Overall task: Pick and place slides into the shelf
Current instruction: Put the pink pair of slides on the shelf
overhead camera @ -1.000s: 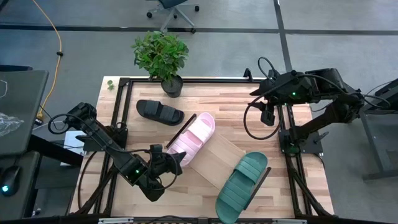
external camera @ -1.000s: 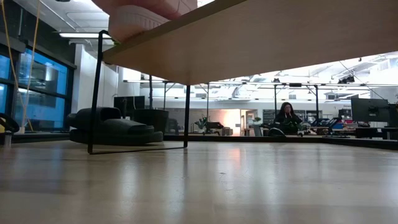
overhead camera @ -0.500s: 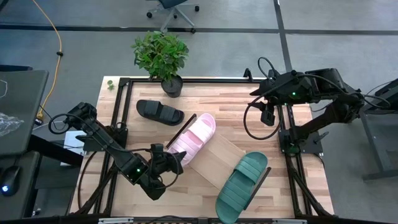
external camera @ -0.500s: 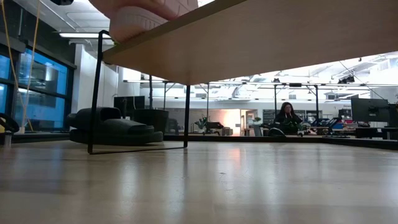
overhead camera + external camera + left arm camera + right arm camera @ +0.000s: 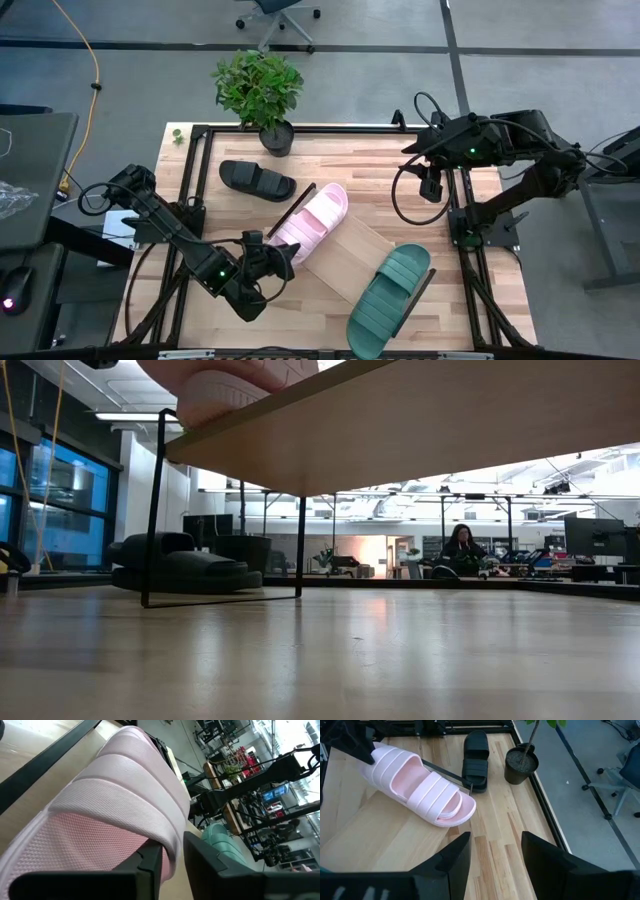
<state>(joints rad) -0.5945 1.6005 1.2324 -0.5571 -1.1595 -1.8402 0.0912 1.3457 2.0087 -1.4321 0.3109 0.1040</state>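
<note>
Releasing step: the left tool point(image 5: 283, 262) sits at the strap of the pink slide point(image 5: 310, 218), which lies on the shelf point(image 5: 345, 258) near its ten o'clock end.
Left tool state: its fingers point(image 5: 150, 861) stand slightly apart around the strap edge; whether they still pinch it I cannot tell.
Other slides: the green slide point(image 5: 389, 297) rests on the shelf's four o'clock end; the black slide point(image 5: 257, 180) lies on the worktop point(image 5: 370, 170) at eleven o'clock, beside the plant point(image 5: 259, 90).
Right tool point(image 5: 491, 851): open, waiting at two o'clock.
Next move: probably back off cleanly, then reach for the black slide.
Change: the pink slide shifts slightly since the earlier frame.
</note>
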